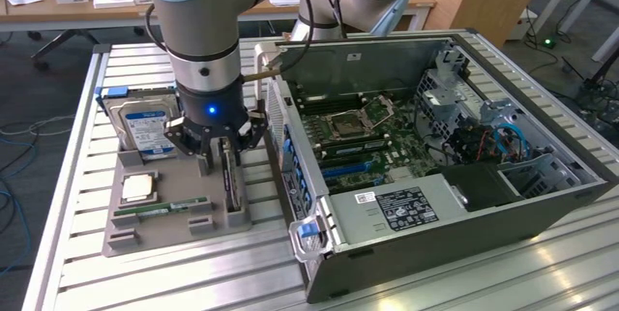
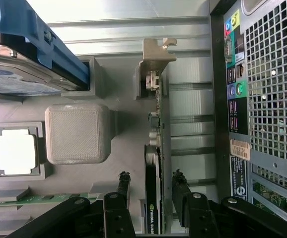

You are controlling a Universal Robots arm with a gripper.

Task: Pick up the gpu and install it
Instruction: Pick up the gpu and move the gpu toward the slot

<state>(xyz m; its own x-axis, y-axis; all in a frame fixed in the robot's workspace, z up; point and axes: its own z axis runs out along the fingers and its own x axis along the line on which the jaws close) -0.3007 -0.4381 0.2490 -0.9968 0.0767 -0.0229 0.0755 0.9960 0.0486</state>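
The gpu (image 2: 153, 198) is a thin, dark card standing on its long edge in a slot of a grey tray (image 1: 145, 235), just outside the rear panel of the case (image 1: 464, 231) and parallel to it. In the wrist view it appears edge-on as a narrow black strip with small silver parts along the upper edge and pale NVIDIA lettering near the claw. A pale metal bracket (image 2: 156, 54) with a bent tab closes the end of the card that is farther from the claw. That end sits in a grey post of the tray.

The claw (image 1: 222, 157) hangs straight down over the gpu with its jaws part open. One black finger (image 2: 123, 183) is on the side of the card away from the case, with clear space between it and the card. The other finger is on the side toward the case, also with clear space between it and the card. The card is not gripped and rests in its slot.

Farther from the case than the gpu, the tray also carries a hard drive (image 1: 143, 126) with a blue-white label, a square silver processor (image 1: 138, 186) and a green memory stick (image 1: 159, 209). The case lies on its side on the slatted metal table (image 1: 503, 282), open, with its green board showing.
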